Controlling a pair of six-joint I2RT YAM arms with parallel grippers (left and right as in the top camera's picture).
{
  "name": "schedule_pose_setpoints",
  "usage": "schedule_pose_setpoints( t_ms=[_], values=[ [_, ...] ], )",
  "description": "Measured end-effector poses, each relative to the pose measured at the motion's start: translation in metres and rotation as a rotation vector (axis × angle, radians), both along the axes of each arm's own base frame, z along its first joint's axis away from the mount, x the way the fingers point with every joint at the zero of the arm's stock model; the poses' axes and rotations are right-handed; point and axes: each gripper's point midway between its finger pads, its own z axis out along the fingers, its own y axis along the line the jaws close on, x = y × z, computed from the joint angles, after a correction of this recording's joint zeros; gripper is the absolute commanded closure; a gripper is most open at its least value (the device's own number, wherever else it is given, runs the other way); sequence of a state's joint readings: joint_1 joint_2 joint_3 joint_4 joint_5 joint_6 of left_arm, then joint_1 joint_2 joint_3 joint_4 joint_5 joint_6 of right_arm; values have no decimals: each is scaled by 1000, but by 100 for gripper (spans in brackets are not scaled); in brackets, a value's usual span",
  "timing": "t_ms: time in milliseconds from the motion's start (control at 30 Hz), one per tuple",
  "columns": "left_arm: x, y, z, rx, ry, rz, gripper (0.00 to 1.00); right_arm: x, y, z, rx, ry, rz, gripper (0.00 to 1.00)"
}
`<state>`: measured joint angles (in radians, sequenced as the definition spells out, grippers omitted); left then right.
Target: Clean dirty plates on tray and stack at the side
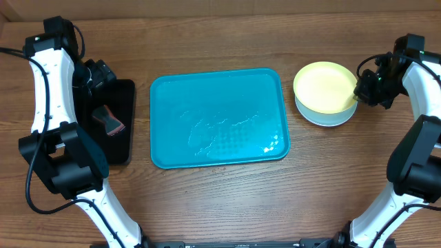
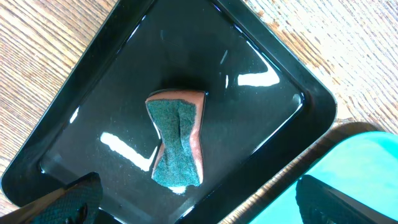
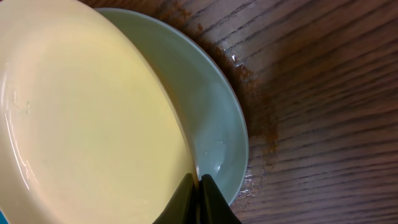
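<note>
Pinching the yellow-green plate [image 3: 93, 124] by its thin rim with the right jaws, closed right down on the edge. Resting it on the pale blue plate [image 3: 214, 118] beneath, seemingly a little tilted and shifted to one side, not yet nested square. Standing both on the bare counter [image 1: 220, 207] just to the right of the turquoise tray [image 1: 219, 118], apart from it: the stacking spot, clear of the wet surface. Gripping at the rim for want of any other hold on a flat plate. Cannot make out a third, white plate; possibly hidden under the stack. Nothing on the tray but a film of water, so washing judged finished and stacking close to done. Hanging wide open with the left jaws, empty, over the black tray [image 2: 249, 112] at the far left. Lying there loose, the sponge [image 2: 176, 140], green scouring face up, parked for catching drips and within easy reach. Likely next: letting the top plate settle flat, then easing the right jaws apart and backing away without dragging the rim.
</note>
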<state>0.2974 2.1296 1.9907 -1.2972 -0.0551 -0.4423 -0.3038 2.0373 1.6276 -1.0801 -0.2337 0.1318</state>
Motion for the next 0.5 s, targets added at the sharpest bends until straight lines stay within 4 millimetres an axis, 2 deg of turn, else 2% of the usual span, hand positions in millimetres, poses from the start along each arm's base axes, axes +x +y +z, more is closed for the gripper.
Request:
schedule_pose_setpoints(
  t_ms=[300,500],
  values=[
    [0,0,0,0,0,0,0,-3,-16,-3,-89,28,-54,96],
    [0,0,0,0,0,0,0,-6,-17,-4,-101,45,-61,95]
  ],
)
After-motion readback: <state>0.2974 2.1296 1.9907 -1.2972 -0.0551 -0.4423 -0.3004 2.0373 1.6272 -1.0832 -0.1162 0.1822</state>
